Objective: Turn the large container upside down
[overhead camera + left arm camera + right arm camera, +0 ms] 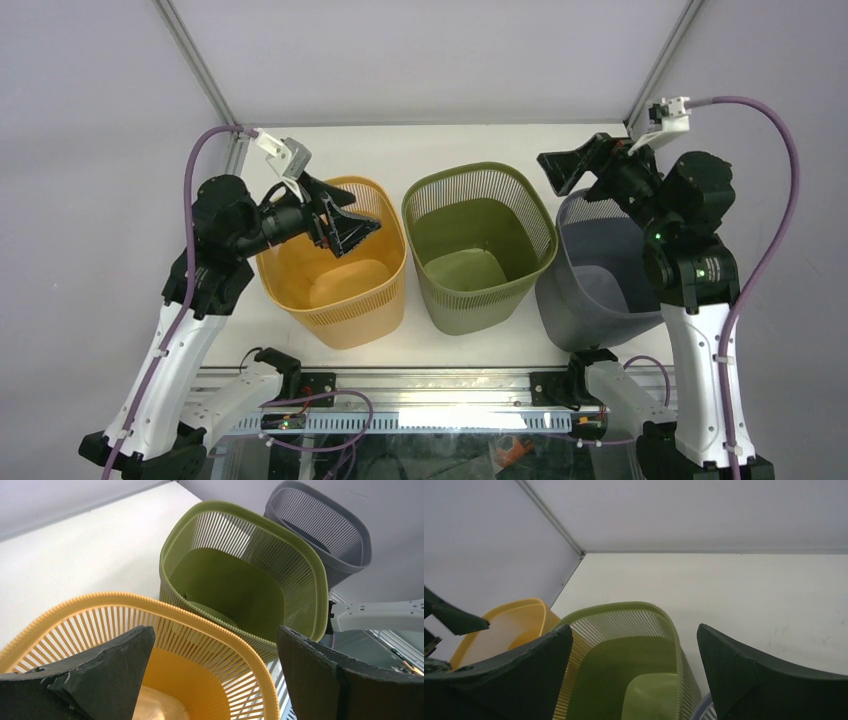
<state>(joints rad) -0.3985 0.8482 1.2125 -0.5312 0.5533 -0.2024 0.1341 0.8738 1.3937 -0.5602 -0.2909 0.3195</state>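
Note:
Three upright mesh baskets stand in a row: a yellow basket (pixel 350 325) on the left, a green basket (pixel 470 310) in the middle and a grey basket (pixel 570 300) on the right. I cannot tell which is largest. My left gripper (pixel 355 225) is open and empty above the yellow basket's mouth; in the left wrist view (pixel 215 630) the yellow rim (pixel 100 600) runs between its fingers without touching them. My right gripper (pixel 565 170) is open and empty above the grey basket's far left rim, and its wrist view (pixel 634 627) faces the green basket (pixel 624 610).
The white table (pixel 450 145) runs back to grey walls and a corner post. The green basket (pixel 300 565) and grey basket (pixel 340 525) stand close together. An aluminium rail (pixel 430 385) with cables lies along the near edge.

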